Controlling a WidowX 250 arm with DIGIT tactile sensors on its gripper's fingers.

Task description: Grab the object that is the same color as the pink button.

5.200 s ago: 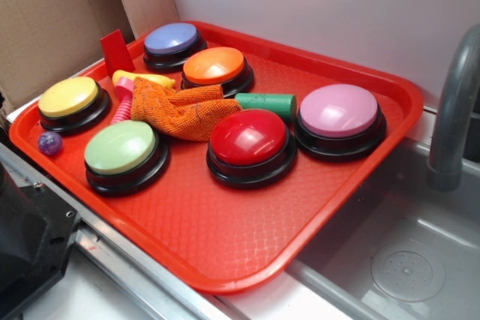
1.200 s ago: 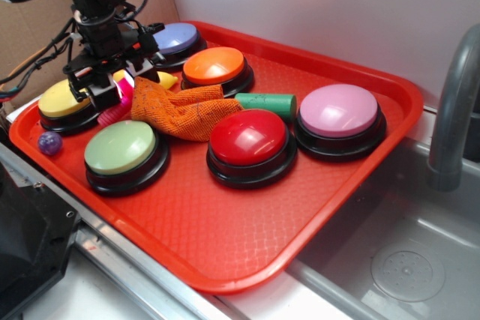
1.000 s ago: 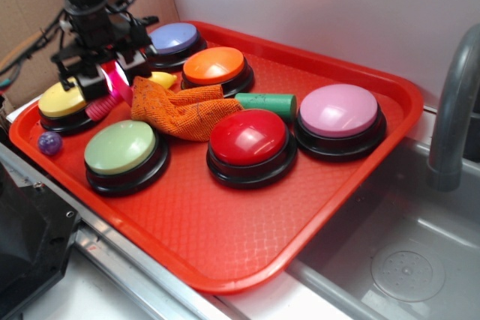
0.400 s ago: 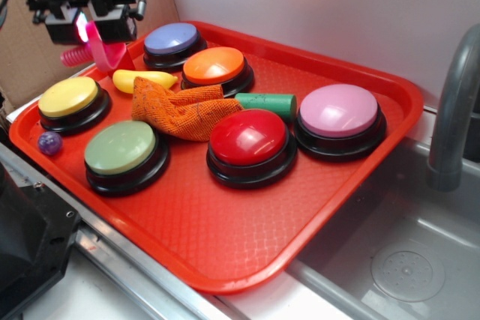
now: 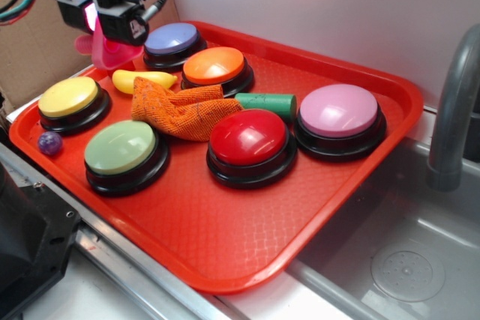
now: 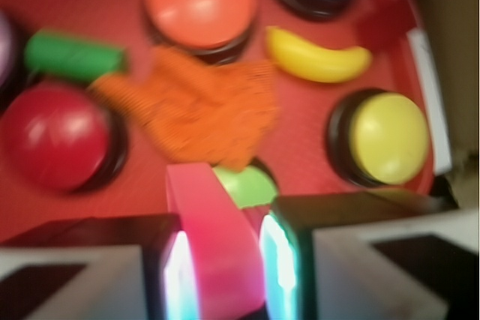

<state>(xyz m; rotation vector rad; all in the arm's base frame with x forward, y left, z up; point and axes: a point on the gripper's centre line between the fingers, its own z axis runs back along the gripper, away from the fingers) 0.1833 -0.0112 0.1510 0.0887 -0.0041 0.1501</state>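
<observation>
Pincer (image 5: 101, 24) hangs in the air over the back left corner of the red tray (image 5: 247, 237), its two fingers pinching the pink toy (image 5: 105, 49) between them. In the exterior view the toy's flared head juts out below the fingers, lifted clear of the tray and hovering near the purple button (image 5: 172, 41) and above the yellow banana (image 5: 142, 79). The wrist view, blurred, shows the same hold from above: the pink toy (image 6: 214, 234) sits squarely in the gap, a lit pad pressed to each side of it, with the green button (image 6: 244, 185) partly hidden behind its tip. Down on the tray lie the orange cloth (image 5: 180, 110), the green cylinder (image 5: 270, 103), the red button (image 5: 249, 140), the orange button (image 5: 216, 67), the yellow button (image 5: 69, 99) and a small purple ball (image 5: 49, 142). The pink button (image 5: 339, 114) stands at the tray's right side, well apart from the held toy. A grey sink (image 5: 405, 260) adjoins the tray.
</observation>
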